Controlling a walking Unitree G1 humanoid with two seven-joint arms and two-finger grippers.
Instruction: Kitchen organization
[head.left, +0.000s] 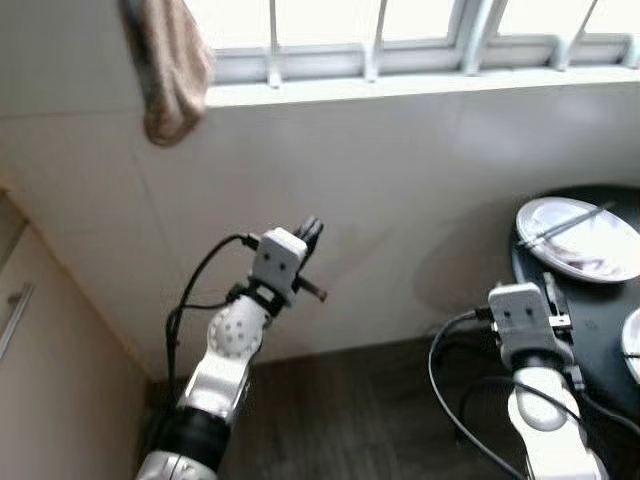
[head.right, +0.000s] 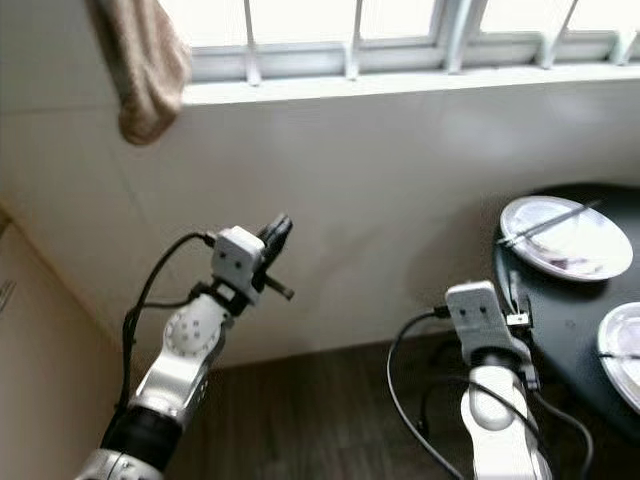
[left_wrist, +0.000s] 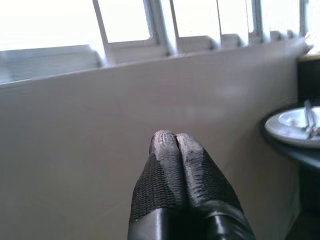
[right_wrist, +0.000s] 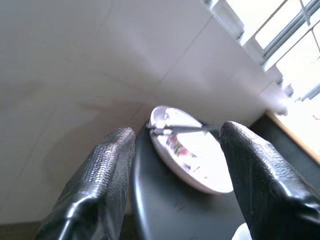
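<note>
2 plates (head.left: 582, 238) sit on the table (head.left: 600, 320) right, below the window (head.left: 400, 30).

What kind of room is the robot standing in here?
Probably a kitchen or dining corner of a home: used white plates sit on a dark round table, a cloth hangs by a barred window, and a cabinet door stands at the left.

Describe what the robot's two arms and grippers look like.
Both arms are silver-white with rounded joints and black cables looping alongside. Each wrist carries a boxy white camera housing. The left gripper and the right gripper each have two long black fingers, ribbed and rubbery at the pads, glossy nearer the base.
</note>
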